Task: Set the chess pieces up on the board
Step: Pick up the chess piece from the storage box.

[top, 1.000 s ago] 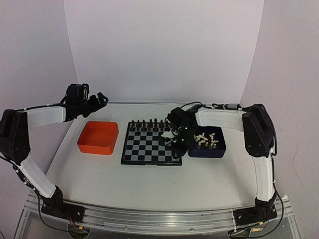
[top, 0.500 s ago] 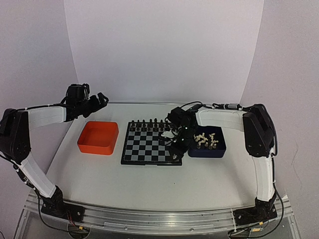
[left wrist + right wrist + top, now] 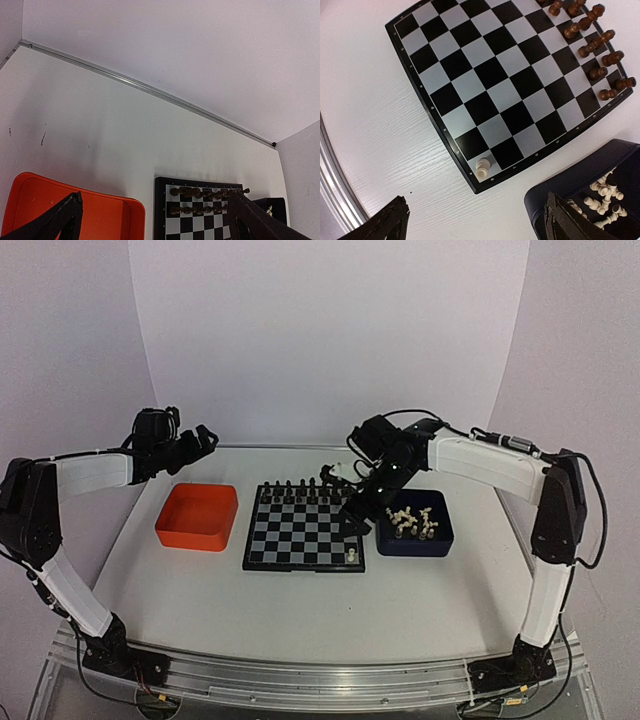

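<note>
Since one second earlier, the right gripper (image 3: 356, 512) is lifting away from the board's (image 3: 296, 532) near right corner, with its jaws spreading wide and gripping nothing. One cream-white piece (image 3: 483, 168) is standing on that corner square, clear of the fingers. The remaining chess pieces (image 3: 412, 520) are lying in the dark blue tray (image 3: 440, 543) just right of the board, so most of the placement appears outstanding. The left gripper (image 3: 203, 439) is hovering well left of the board, fully spread and empty.

The board (image 3: 492, 95) is checkered black and light grey inside a black border. One cream-white piece (image 3: 483, 168) contrasts with dark brown chessmen (image 3: 592, 42). More cream-white chess pieces (image 3: 602, 197) fill a dark blue tray (image 3: 555, 205). The second tray (image 3: 197, 517) is orange, the worktop (image 3: 300, 610) white
</note>
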`<state>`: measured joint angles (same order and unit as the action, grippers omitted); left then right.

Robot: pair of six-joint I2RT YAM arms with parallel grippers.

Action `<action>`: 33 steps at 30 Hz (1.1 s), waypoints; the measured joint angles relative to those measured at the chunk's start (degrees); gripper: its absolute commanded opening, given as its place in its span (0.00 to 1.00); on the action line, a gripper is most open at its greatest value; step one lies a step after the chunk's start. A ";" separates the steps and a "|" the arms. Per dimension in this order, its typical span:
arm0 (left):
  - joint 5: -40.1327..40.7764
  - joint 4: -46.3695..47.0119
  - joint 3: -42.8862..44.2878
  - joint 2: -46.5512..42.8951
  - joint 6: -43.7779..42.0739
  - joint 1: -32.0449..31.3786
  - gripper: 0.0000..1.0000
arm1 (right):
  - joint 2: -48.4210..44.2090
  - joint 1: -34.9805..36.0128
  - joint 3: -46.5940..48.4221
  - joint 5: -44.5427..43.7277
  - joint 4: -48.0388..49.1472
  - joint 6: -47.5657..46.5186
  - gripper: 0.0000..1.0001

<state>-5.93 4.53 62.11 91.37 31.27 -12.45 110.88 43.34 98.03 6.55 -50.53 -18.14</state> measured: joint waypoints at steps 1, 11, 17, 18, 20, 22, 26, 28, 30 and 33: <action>0.00 0.03 0.03 0.00 -0.06 0.00 1.00 | -0.62 -0.23 0.08 -0.42 0.05 0.34 0.92; -0.15 0.01 0.92 0.00 -0.37 0.00 1.00 | -3.86 -10.35 0.08 -2.16 0.72 9.64 0.91; -0.05 -0.14 2.19 0.77 -0.30 0.00 1.00 | -4.46 -16.82 -2.22 -4.59 1.52 18.68 0.90; -0.02 -0.13 2.56 1.08 -0.27 0.00 1.00 | -4.51 -17.12 -2.89 -4.97 1.50 20.05 0.89; 0.04 -0.29 3.33 1.70 -0.18 0.00 1.00 | -4.62 -17.42 -5.10 -5.29 1.76 23.73 0.85; 0.08 -0.53 3.79 2.15 -0.14 0.00 1.00 | -4.62 -17.84 -7.07 -5.92 1.60 26.80 0.81; 0.39 -1.37 4.78 3.21 -0.14 0.00 1.00 | -4.60 -18.81 -9.79 -7.64 0.63 33.42 0.74; 0.59 -1.69 5.09 3.63 -0.13 0.00 1.00 | -4.60 -19.24 -9.85 -8.39 0.11 35.66 0.67; 0.63 -1.99 5.09 3.70 -0.15 0.00 1.00 | -4.56 -19.54 -9.85 -8.95 0.04 37.43 0.61; 0.61 -2.09 5.11 3.72 -0.20 0.00 1.00 | -3.83 -19.64 -9.76 -9.70 -0.14 39.94 0.55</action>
<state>-5.32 2.44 67.22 95.09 31.07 -12.45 107.05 23.70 88.27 -3.16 -50.68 21.79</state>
